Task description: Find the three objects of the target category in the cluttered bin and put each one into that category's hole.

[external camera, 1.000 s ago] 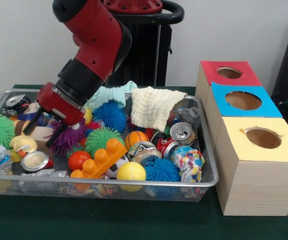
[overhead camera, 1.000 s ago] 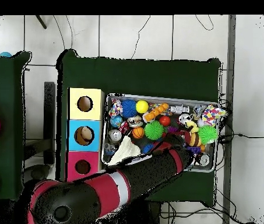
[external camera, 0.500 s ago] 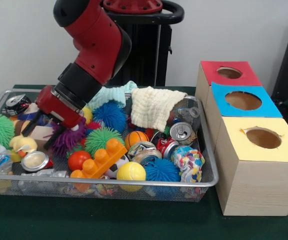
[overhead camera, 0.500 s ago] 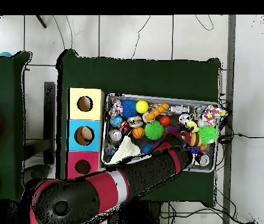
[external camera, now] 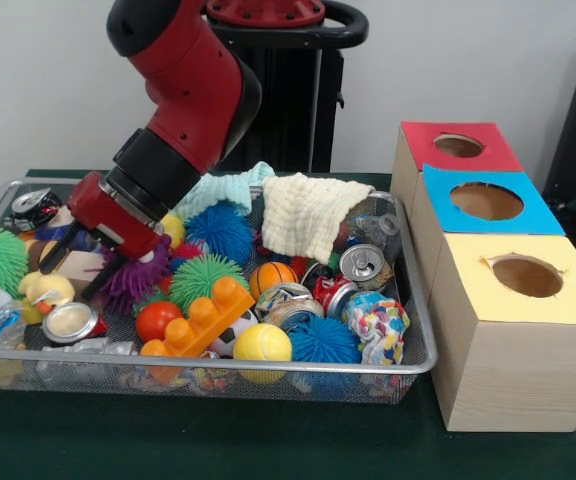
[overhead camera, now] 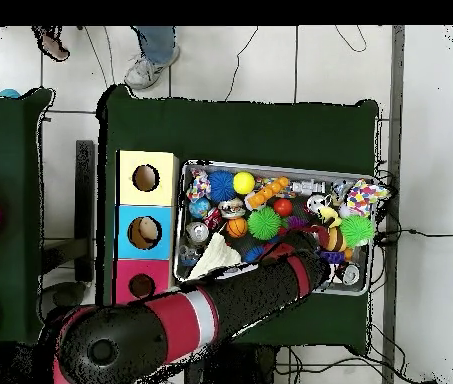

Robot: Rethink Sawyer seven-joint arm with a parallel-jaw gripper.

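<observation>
My gripper (external camera: 76, 270) hangs open at the left end of the wire mesh bin (external camera: 423, 330). Its black fingers (external camera: 52, 256) straddle a beige toy beside a purple spiky ball (external camera: 138, 278), holding nothing. The bin holds crushed cans (external camera: 360, 263) (external camera: 71, 322) (external camera: 33, 208), green (external camera: 203, 275) and blue (external camera: 218, 230) spiky balls, a yellow ball (external camera: 262, 343), an orange block (external camera: 200, 315) and a cream cloth (external camera: 306, 212). Right of the bin stand three boxes with holes: red (external camera: 458, 146), blue (external camera: 486, 201), yellow (external camera: 526, 276). From overhead the arm (overhead camera: 260, 290) covers the gripper.
A mint cloth (external camera: 218, 188) lies at the bin's back. From overhead the boxes (overhead camera: 145, 232) sit left of the bin (overhead camera: 270, 167). A person's shoe (overhead camera: 148, 68) shows at the top edge. Green cloth (external camera: 268, 440) covers the table in front.
The gripper has shifted slightly left and stayed open just above the toys. A person's feet have appeared at the top of the overhead view.
</observation>
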